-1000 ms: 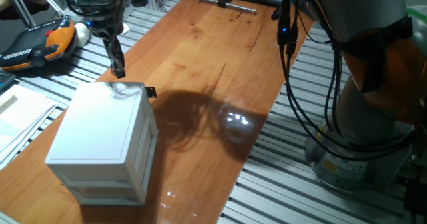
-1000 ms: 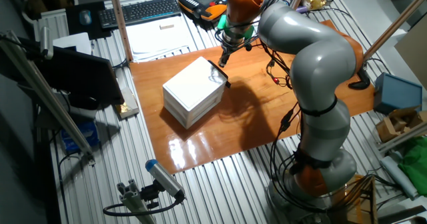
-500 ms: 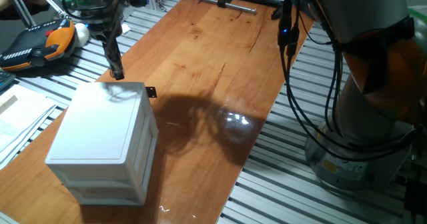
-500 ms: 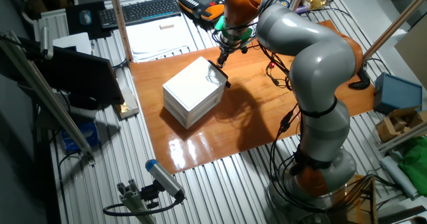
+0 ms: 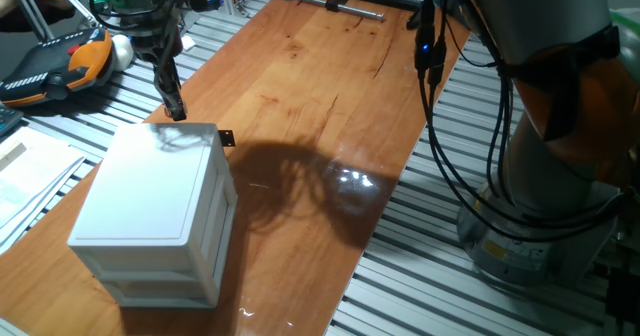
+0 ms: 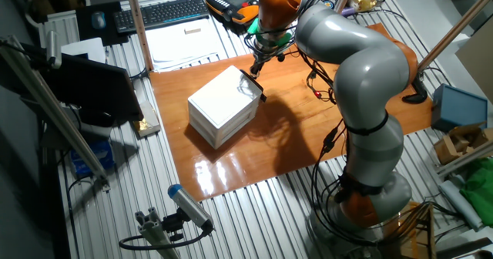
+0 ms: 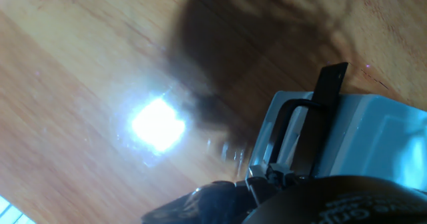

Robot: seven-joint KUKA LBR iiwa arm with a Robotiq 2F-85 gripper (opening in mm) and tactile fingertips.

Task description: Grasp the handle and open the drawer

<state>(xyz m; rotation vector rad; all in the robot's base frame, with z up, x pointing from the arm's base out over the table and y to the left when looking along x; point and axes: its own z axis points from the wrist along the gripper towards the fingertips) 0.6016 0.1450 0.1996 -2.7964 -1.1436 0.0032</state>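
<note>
The small white cabinet (image 5: 150, 211) stands on the wooden table's near left. Its top drawer (image 5: 224, 181) sits flush and closed. The tiny black handle (image 5: 226, 138) sticks out at the top of the drawer's front. It also shows in the other fixed view (image 6: 263, 98) and in the hand view (image 7: 331, 83). My gripper (image 5: 176, 111) points down just above the cabinet's far top edge, at the handle and touching it. Its fingers look pressed together and hold the handle. The gripper also shows in the other fixed view (image 6: 253, 69).
A large black clamp (image 5: 352, 0) lies at the table's far end. An orange and black pendant (image 5: 60, 64) lies off the table to the left. Cables (image 5: 436, 66) hang by the arm's base (image 5: 545, 186) on the right. A keyboard (image 6: 162, 12) sits behind the table.
The wrist has shifted slightly left and the fingers have tilted a little. The fingertips stay above the cabinet's far top edge. The drawer has not moved.
</note>
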